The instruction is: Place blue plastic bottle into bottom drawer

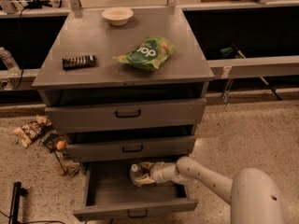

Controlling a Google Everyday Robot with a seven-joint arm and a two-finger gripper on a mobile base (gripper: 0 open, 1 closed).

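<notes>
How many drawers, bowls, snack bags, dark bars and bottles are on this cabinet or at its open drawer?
Drawers: 3, top drawer, middle drawer, bottom drawer
Bowl: 1
Green snack bag: 1
Dark bar: 1
Bottles: 1, blue plastic bottle at the gripper over the bottom drawer
Total: 7

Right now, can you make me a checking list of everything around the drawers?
Surface: grey cabinet top holds a white bowl, a green snack bag and a dark ridged bar.
Job's things: blue plastic bottle is above the open bottom drawer.
Clutter: snack wrappers lie on the floor, left of the cabinet.
Grippers: gripper is in the drawer opening, fingers opening at the bottle.
Cables: black cable hangs at upper left.
Surroundings: speckled floor; clear bottle on the left ledge.
</notes>
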